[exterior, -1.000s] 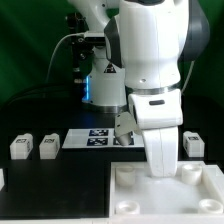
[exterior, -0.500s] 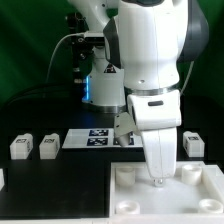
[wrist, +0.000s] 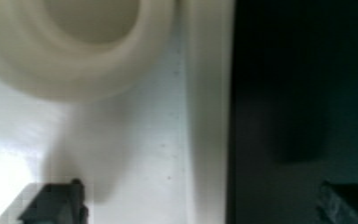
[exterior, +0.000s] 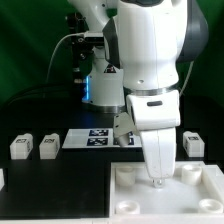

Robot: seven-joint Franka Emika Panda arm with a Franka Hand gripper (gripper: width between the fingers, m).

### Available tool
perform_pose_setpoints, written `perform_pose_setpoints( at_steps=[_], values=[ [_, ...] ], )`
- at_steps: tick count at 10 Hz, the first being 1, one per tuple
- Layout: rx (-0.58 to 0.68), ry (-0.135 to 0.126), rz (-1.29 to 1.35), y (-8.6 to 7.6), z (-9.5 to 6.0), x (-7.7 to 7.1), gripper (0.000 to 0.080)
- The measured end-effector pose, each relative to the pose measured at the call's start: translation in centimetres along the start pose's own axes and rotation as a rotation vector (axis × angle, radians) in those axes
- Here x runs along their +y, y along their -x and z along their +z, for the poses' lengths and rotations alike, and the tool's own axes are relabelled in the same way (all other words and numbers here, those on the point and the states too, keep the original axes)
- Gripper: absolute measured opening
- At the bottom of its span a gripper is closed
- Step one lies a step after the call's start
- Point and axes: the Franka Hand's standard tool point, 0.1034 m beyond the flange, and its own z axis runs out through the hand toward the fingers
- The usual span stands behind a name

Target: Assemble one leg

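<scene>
— Where is the claw [exterior: 157, 181]?

— It is as low as a second ago, close over the tabletop [exterior: 205, 195]. It is spread wide and holds nothing.

— So the leg [exterior: 48, 146] isn't picked up?

— No. It lies on the desk [exterior: 60, 190] at the exterior view's right, well apart, so fitting hasn't begun.

— The socket [wrist: 87, 50]?

— It looks empty.
</scene>
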Motion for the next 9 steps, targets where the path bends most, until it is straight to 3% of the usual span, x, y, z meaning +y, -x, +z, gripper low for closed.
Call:
perform_pose_setpoints(
  at_steps=[2, 4, 6, 9],
  values=[
    [0.0, 0.001, 0.052, 0.0, -0.1, 0.0, 0.0649],
    [-0.004, 0.016, 0.12, -0.8, -1.3, -0.1, 0.0649],
    [-0.001, 0.032, 0.468, -2.8, -2.9, -1.0, 0.0649],
    [0.014, 0.033, 0.881, -6.7, -3.0, -2.8, 0.0649]
  ],
)
